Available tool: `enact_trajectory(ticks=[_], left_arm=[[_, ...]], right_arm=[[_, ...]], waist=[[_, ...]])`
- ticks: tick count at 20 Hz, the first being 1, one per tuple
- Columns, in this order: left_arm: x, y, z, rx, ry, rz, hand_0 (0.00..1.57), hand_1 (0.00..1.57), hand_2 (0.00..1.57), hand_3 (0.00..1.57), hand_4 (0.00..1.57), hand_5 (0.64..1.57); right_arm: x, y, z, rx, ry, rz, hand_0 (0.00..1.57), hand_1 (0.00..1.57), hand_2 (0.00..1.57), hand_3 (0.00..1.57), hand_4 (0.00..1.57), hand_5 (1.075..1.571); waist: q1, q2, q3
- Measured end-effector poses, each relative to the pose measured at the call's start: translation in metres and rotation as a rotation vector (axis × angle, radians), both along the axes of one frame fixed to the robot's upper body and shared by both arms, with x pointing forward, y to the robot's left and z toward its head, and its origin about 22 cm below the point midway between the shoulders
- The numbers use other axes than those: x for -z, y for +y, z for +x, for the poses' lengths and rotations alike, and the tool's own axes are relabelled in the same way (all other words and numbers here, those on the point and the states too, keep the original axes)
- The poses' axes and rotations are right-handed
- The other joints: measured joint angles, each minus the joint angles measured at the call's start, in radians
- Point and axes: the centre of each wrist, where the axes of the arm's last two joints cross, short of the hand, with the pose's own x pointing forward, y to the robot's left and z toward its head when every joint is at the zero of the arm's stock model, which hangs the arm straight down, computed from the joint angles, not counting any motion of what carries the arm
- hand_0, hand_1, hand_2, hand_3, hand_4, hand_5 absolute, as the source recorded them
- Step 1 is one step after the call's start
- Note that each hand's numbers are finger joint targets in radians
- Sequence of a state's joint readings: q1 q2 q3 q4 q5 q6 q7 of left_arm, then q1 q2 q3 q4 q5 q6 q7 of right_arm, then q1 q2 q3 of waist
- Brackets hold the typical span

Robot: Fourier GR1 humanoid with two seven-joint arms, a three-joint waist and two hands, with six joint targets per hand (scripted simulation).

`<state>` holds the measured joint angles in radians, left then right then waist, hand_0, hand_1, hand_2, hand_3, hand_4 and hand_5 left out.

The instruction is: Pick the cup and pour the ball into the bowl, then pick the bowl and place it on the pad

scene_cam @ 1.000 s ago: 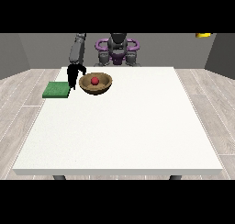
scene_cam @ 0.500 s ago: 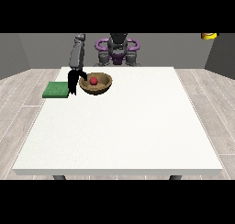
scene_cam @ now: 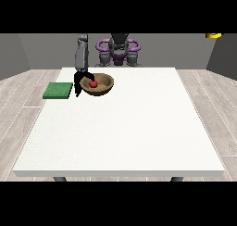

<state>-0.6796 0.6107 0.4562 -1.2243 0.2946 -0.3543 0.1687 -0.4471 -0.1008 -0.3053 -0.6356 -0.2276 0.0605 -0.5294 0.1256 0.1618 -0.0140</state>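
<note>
Grey walls behind, we see the wooden bowl (scene_cam: pixel 96 85) — ball (scene_cam: pixel 93 83) inside — on the white counter (scene_cam: pixel 120 132) beside the green pad (scene_cam: pixel 58 90). Our robot hand (scene_cam: pixel 79 83) at the view's left sits at its rim; whether it grips, we cannot tell. It looks stiff and light — take the rim.

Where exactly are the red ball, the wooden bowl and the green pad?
red ball (scene_cam: pixel 93 84), front view, on its round top.
wooden bowl (scene_cam: pixel 105 87), front view, on its outer wall near the rim.
green pad (scene_cam: pixel 58 90), front view, on its flat top.

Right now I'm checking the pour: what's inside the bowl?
A red ball lies inside the brown bowl. The hand at the view's left covers the bowl's left rim, so that part stays hidden.
</note>
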Motion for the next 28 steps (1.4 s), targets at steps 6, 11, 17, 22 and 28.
enact_trajectory(ticks=[6, 11, 17, 22, 28], left_arm=[[-0.021, 0.008, -0.007, 0.014, -0.056, 0.001, 0.00, 0.00, 0.00, 0.00, 1.02, 1.537], [-0.028, 0.008, -0.008, 0.036, -0.070, -0.011, 0.00, 0.00, 0.00, 0.00, 1.11, 1.519], [-0.020, 0.017, -0.008, 0.022, -0.041, -0.028, 0.00, 0.00, 0.00, 0.00, 1.19, 1.526], [0.004, 0.038, -0.013, -0.031, 0.039, -0.042, 0.00, 0.00, 0.00, 0.00, 1.20, 1.539], [0.027, 0.071, -0.027, -0.109, 0.083, -0.050, 0.00, 0.00, 0.00, 0.00, 1.20, 1.544]], right_arm=[[-0.001, -0.019, -0.005, 0.099, 0.007, -0.063, 1.57, 1.57, 1.57, 1.55, 0.91, 1.470], [-0.001, -0.033, -0.013, 0.174, 0.033, -0.150, 1.57, 1.57, 1.57, 1.41, 0.92, 1.525], [-0.008, -0.034, -0.010, 0.192, 0.129, -0.218, 1.57, 1.57, 1.57, 1.25, 1.01, 1.546], [-0.034, -0.065, -0.001, 0.181, 0.319, -0.330, 1.57, 1.57, 1.57, 1.03, 1.04, 1.558], [-0.092, -0.106, 0.021, 0.169, 0.425, -0.442, 1.57, 1.57, 1.57, 0.71, 1.06, 1.566]], waist=[[0.024, 0.033, -0.0177], [0.051, 0.041, -0.0207], [0.054, 0.017, -0.0037], [0.004, -0.046, 0.0080], [-0.077, -0.081, 0.0112]])
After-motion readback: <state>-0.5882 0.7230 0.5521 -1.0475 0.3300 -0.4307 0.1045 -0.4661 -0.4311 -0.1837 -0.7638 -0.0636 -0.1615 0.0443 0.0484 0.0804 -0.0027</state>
